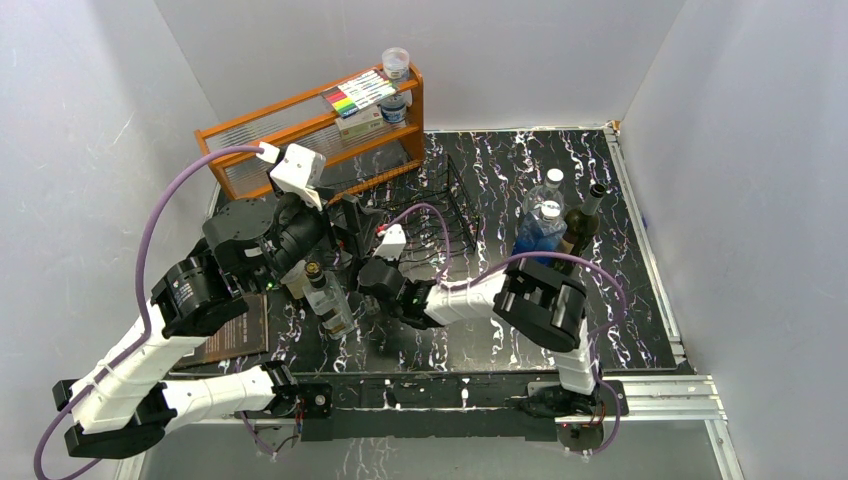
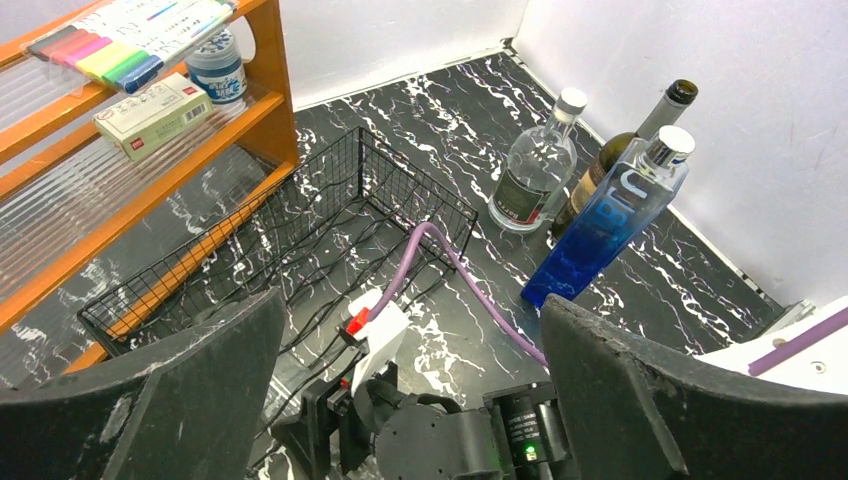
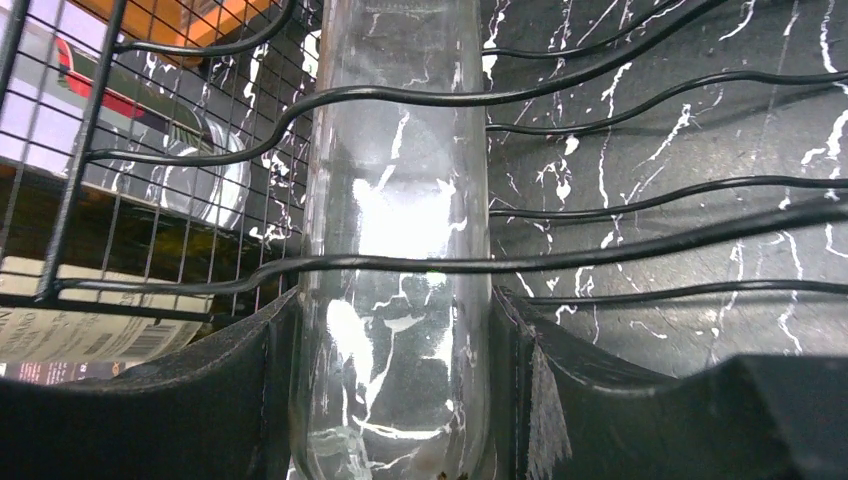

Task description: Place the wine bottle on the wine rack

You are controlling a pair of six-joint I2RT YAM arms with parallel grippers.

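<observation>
Dark fingers [image 3: 180, 400] of the right end effector [image 3: 392, 340], half-closed, clamp the clear bottle [image 3: 400, 200], with the wires of the rack [image 2: 400, 185] just beyond them; align it lengthwise, seat it fully, then release.

White walls [image 1: 520, 50] enclose a black table [image 1: 520, 165] (white veins); an orange shelf [image 1: 418, 105] stands at eleven o'clock, against the back wall.
</observation>
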